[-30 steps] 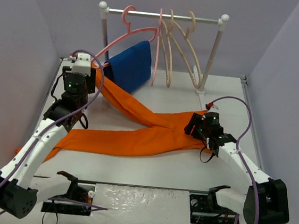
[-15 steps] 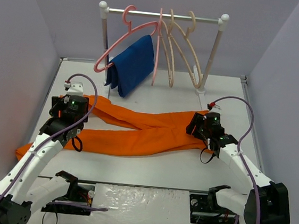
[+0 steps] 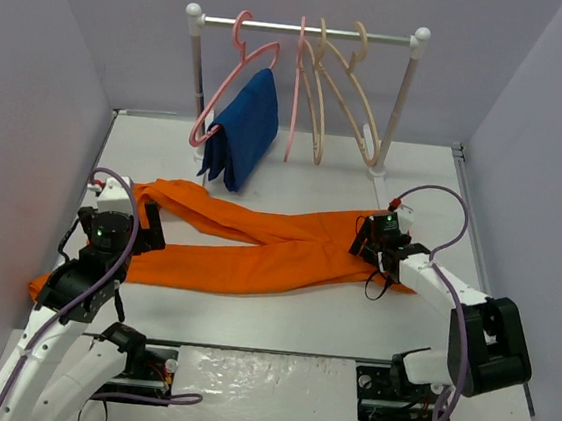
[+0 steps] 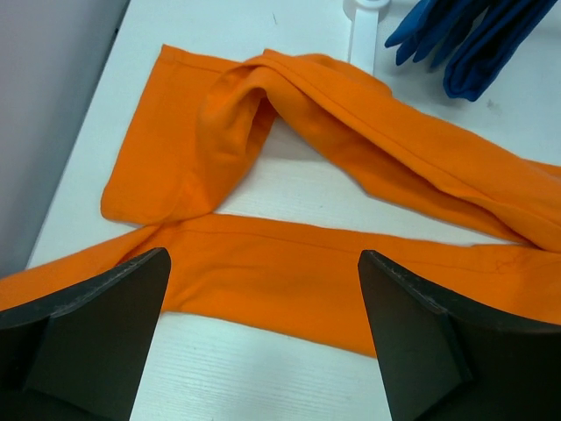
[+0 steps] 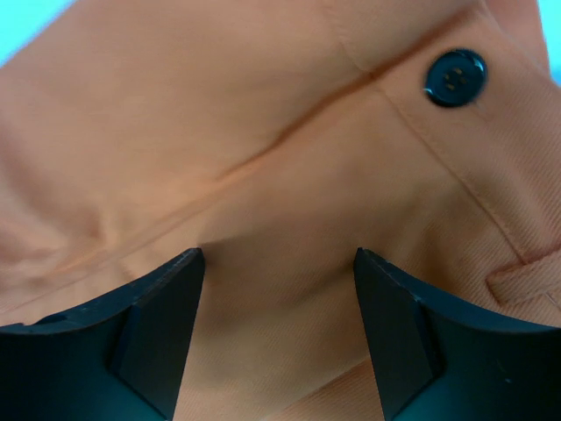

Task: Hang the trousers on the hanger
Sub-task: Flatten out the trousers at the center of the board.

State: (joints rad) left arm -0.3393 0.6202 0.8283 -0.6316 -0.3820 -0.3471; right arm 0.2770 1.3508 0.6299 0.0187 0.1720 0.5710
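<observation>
The orange trousers (image 3: 256, 258) lie flat across the table, legs spread apart and stretching left, waistband to the right. My left gripper (image 3: 143, 228) hovers open over the near leg (image 4: 289, 281) with nothing between its fingers (image 4: 105, 324). My right gripper (image 3: 373, 245) sits low over the waistband, jaws apart, with cloth (image 5: 263, 132) and a dark button (image 5: 454, 77) right in front of them. The cream-beige hanger (image 3: 361, 98) hangs on the rail at the back, far from both grippers.
A clothes rail (image 3: 310, 30) on two white posts stands at the back. It carries pink hangers (image 3: 297, 81), one of them holding a dark blue garment (image 3: 245, 126). A post base (image 4: 364, 26) stands beside the far trouser leg. Grey walls close in the sides.
My left gripper has let go of the trouser leg, opened wide and pulled back toward the near left. The leg has dropped flat. The right gripper's jaws have widened.
</observation>
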